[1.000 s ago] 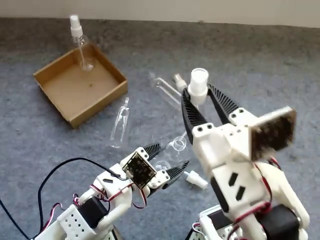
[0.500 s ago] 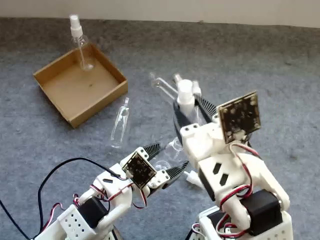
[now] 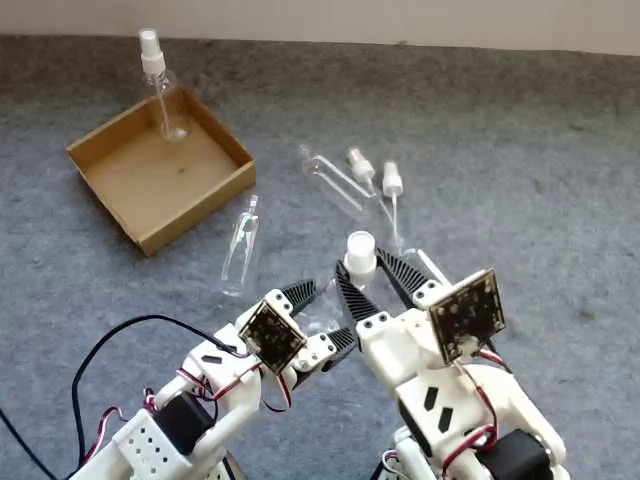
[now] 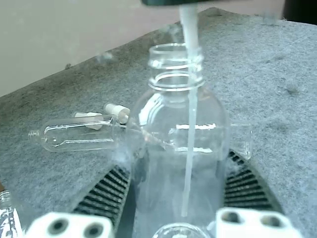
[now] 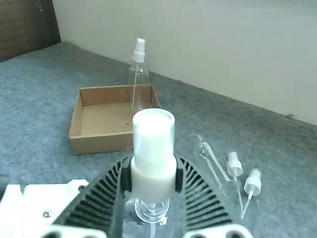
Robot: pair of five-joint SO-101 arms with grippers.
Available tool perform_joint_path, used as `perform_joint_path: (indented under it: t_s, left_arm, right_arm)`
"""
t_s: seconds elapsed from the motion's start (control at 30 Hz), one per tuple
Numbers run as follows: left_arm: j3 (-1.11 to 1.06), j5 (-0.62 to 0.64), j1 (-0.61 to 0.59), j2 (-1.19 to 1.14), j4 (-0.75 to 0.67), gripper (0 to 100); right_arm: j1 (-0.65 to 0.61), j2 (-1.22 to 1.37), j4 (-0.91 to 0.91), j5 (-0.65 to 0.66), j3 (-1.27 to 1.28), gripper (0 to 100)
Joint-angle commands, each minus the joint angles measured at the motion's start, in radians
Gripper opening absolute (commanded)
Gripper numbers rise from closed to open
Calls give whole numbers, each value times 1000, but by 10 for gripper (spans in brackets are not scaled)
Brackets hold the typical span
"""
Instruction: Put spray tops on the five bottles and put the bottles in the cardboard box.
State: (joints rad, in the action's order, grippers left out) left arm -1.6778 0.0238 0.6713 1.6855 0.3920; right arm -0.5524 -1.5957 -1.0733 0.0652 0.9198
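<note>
My left gripper (image 3: 320,318) is shut on a clear open-necked bottle (image 4: 178,148) and holds it upright. Directly above it, my right gripper (image 3: 362,268) is shut on a white spray top (image 3: 360,250), whose thin tube (image 4: 189,99) runs down through the bottle's neck. The top's collar (image 5: 152,173) sits just above the bottle's mouth (image 5: 148,210). The cardboard box (image 3: 105,150) lies at the far left, with one capped bottle (image 3: 155,80) standing in its far corner.
An empty bottle (image 3: 240,245) lies on the carpet beside the box. Another bottle (image 3: 330,175) lies farther back, with two loose spray tops (image 3: 360,163) (image 3: 392,180) next to it. Grey carpet (image 3: 520,130) stretches open to the right.
My right gripper has come down and toward the left gripper with the spray top, so its tube now hangs inside the held bottle. The left arm has barely moved.
</note>
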Motion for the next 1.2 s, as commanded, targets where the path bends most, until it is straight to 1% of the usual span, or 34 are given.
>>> perform_joint_path:
  t_s: [0.0, 0.1, 0.23, 0.43, 0.63, 0.73, 0.8, 0.97, 1.17]
  left_arm:
    - [-15, 11, -19, 13, -31, 59]
    - [-15, 11, -21, 13, -31, 59]
    - [-13, 11, -21, 13, -31, 59]
    - [-13, 11, -21, 13, -31, 59]
    - [-13, 11, -21, 13, -31, 59]
    - [-13, 11, -21, 13, -31, 59]
    - [-13, 11, -21, 13, -31, 59]
    - [-13, 11, -21, 13, -31, 59]
    - [-13, 11, -25, 13, -31, 59]
  right_arm:
    - [-10, -7, -15, -3, 15, 7]
    - [-10, -7, -16, -3, 25, 7]
    - [-10, -5, -70, -2, 24, 9]
    - [-10, -2, -120, -2, 18, 122]
    - [-10, 1, -122, 2, 15, 127]
    - [-8, 1, -122, 63, 16, 127]
    - [21, 1, -124, 84, 15, 127]
    - [157, 1, -124, 91, 13, 127]
    - [188, -1, -147, 92, 13, 127]
